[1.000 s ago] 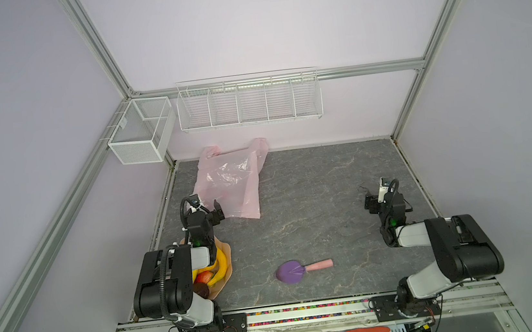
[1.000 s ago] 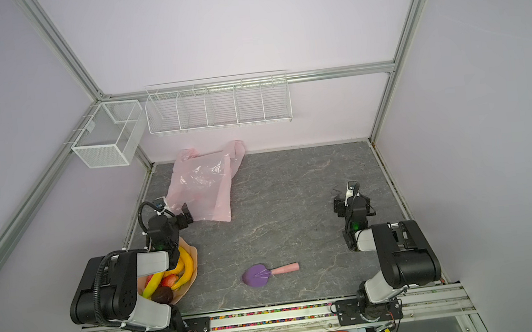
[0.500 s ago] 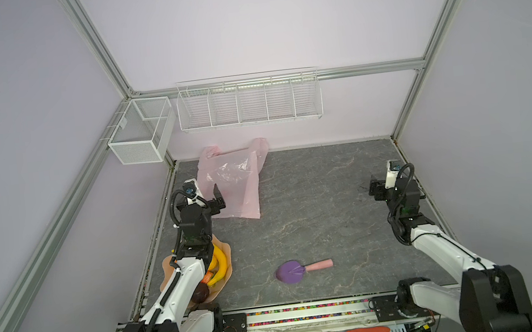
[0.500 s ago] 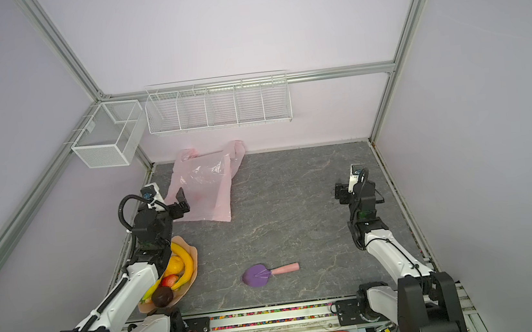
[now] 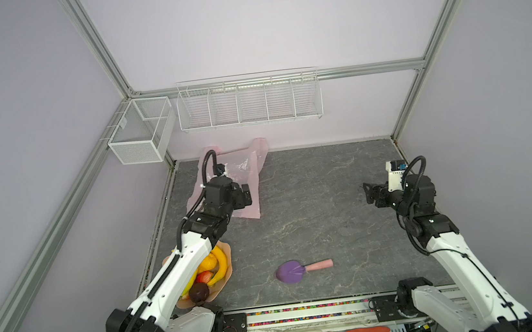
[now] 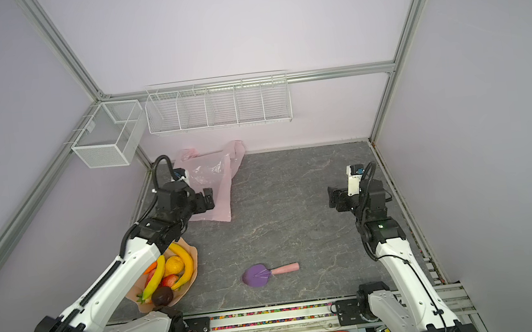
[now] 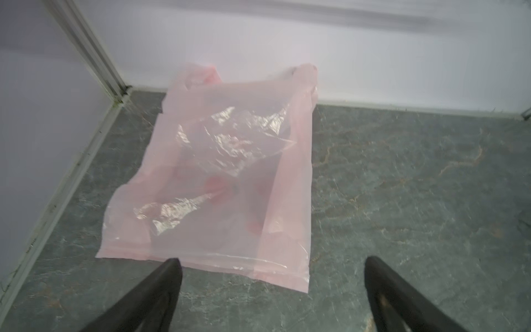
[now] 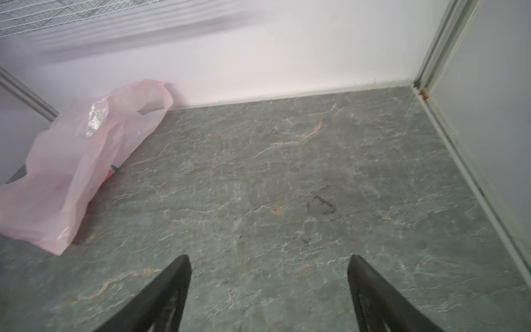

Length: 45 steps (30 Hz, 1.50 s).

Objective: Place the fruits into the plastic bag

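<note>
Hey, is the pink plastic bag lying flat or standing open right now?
Lying flat, not standing. In the left wrist view the plastic bag is spread on the table, handles toward the back wall, crinkled but collapsed.

Pale pink, see-through plastic bag [image 7: 218, 161], blurry red prints showing through it. The tabletop [image 5: 313, 209] is grey marble, with pale and orange veins. Yellow bananas [image 6: 185, 261], a dark maroon ball [image 6: 162, 296], a peach bowl [image 6: 195, 256]. Purple scoop [image 6: 258, 274], pink handle. My left end effector [image 7: 271, 260]: plain black fingers.
</note>
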Available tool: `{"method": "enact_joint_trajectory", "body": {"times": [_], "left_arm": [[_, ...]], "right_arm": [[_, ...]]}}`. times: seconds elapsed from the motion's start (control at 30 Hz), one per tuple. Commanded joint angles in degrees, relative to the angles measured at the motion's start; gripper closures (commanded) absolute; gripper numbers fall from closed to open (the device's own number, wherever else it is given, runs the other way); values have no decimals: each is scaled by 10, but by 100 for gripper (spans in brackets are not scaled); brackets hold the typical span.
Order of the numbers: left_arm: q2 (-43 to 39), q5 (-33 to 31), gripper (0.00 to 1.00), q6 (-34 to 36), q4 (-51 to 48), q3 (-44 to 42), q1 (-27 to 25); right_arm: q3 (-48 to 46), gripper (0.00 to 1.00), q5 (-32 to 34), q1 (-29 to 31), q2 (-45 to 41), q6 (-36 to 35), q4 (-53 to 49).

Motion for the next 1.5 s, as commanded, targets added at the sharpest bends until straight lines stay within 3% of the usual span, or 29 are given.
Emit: {"method": "enact_joint_trajectory", "body": {"times": [0.0, 0.37, 0.67, 0.73, 0.83, 0.93, 1.0, 1.13, 1.3, 1.47], "left_arm": [[100, -9, 1, -32, -103, 82, -21], [498, -76, 4, -88, -337, 474, -56], [595, -194, 11, -118, -380, 556, -60], [604, -203, 19, -110, -377, 557, -60], [605, -199, 40, -96, -359, 542, -60], [586, -188, 70, -77, -323, 505, -60], [561, -171, 100, -56, -295, 475, -63], [493, -159, 100, 11, -227, 401, -95], [403, -132, 100, 108, -160, 315, -183], [318, -89, 100, 155, -97, 241, -277]], "right_arm": [[8, 12, -84, 4, -2, 59, -76], [30, 12, -132, 21, -5, 94, -131], [46, 12, -137, 27, -6, 84, -157], [45, 12, -133, 27, -5, 82, -157], [47, 12, -122, 27, 1, 79, -156], [53, 12, -104, 27, 11, 82, -151], [62, 12, -100, 26, 29, 89, -149], [83, 12, -107, 23, 71, 112, -141], [122, 12, -98, 14, 112, 126, -128], [171, 12, -94, -22, 165, 146, -158]]}}
